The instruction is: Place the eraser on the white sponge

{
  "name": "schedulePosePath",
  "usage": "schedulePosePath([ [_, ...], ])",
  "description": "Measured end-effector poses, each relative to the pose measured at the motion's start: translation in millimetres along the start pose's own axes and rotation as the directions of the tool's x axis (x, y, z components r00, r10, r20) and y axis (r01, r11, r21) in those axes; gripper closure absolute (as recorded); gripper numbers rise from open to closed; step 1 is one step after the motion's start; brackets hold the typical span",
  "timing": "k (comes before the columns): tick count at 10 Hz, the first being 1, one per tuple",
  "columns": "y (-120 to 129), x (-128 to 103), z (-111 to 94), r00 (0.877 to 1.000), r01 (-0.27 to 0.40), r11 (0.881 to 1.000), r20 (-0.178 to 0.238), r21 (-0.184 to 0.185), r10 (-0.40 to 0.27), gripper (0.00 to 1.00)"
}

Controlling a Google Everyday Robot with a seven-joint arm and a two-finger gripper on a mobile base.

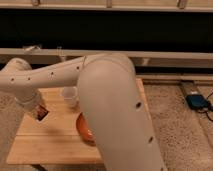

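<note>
The eraser (42,115), dark with an orange edge, is at the left of the wooden board (45,146), pinched in the closed gripper (38,111). I can't make out which way its length runs. The white sponge is out of sight, and I'd guess the arm's bulky elbow (112,105) hides it further right. A pale cup (70,96) stands just right of the gripper, with an orange dish (83,131) nearer. A dark railed wall runs along the far side.
</note>
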Motion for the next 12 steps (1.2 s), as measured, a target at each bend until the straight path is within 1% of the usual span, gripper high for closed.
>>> schedulePosePath([
  [1,25,-14,-27,1.000,-0.024,1.000,-0.012,-0.001,0.024,1.00],
  [2,54,-27,-46,0.998,-0.057,0.998,-0.016,-0.005,0.057,1.00],
  [4,101,-50,-63,0.993,-0.121,0.993,-0.014,-0.006,0.121,1.00],
  [5,127,-62,-63,0.988,-0.157,0.988,-0.005,-0.004,0.157,1.00],
  [6,146,-71,-61,0.982,-0.187,0.982,0.005,-0.002,0.187,1.00],
  [7,170,-84,-53,0.974,-0.224,0.975,0.020,-0.003,0.224,1.00],
  [8,200,-101,-39,0.962,-0.273,0.962,0.034,-0.003,0.273,1.00],
  [9,223,-119,-23,0.947,-0.316,0.949,0.051,-0.002,0.316,1.00],
  [10,237,-132,-10,0.936,-0.347,0.938,0.062,-0.001,0.346,1.00],
  [11,254,-150,9,0.919,-0.388,0.922,0.077,-0.002,0.387,1.00],
  [12,269,-168,36,0.894,-0.438,0.899,0.101,-0.001,0.436,1.00],
])
